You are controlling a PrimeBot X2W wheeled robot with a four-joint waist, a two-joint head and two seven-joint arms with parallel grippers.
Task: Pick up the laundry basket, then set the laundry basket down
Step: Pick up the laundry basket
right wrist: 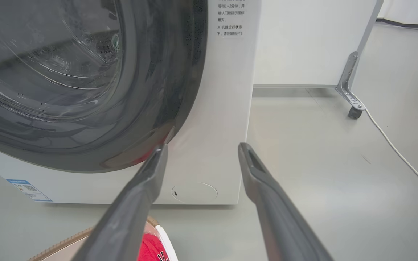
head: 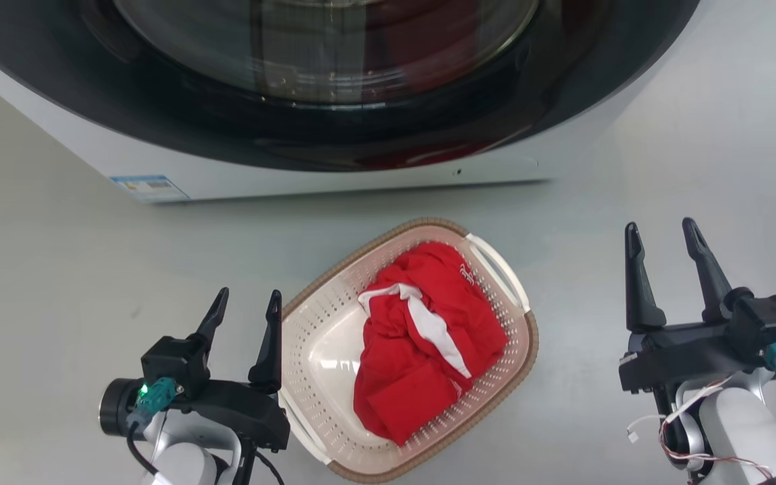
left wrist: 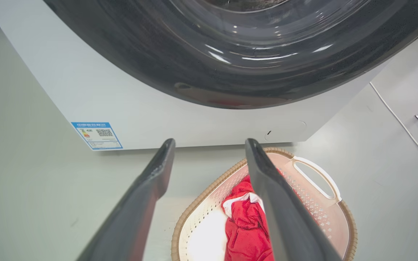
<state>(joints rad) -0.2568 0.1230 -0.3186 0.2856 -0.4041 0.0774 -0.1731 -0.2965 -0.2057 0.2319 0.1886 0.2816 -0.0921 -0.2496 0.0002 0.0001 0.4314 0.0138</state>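
The laundry basket (head: 320,350) rests on the grey floor in front of the washer, cream-white and perforated with a brown woven rim, a red and white garment (head: 428,343) heaped inside. In the left wrist view the laundry basket (left wrist: 325,214) lies low and right, its far white handle (left wrist: 318,177) in sight. A corner of the laundry basket (right wrist: 64,243) shows at the bottom of the right wrist view. My left gripper (head: 248,303) stands open just left of the basket's rim, holding nothing. My right gripper (head: 661,232) is open and empty, well to the right of the basket.
The washer (head: 334,175) with its dark round door (head: 334,67) stands close behind the basket. A white cable (right wrist: 401,156) runs across the floor on the right, beside a wheeled frame leg (right wrist: 352,105). Bare floor lies on both sides of the basket.
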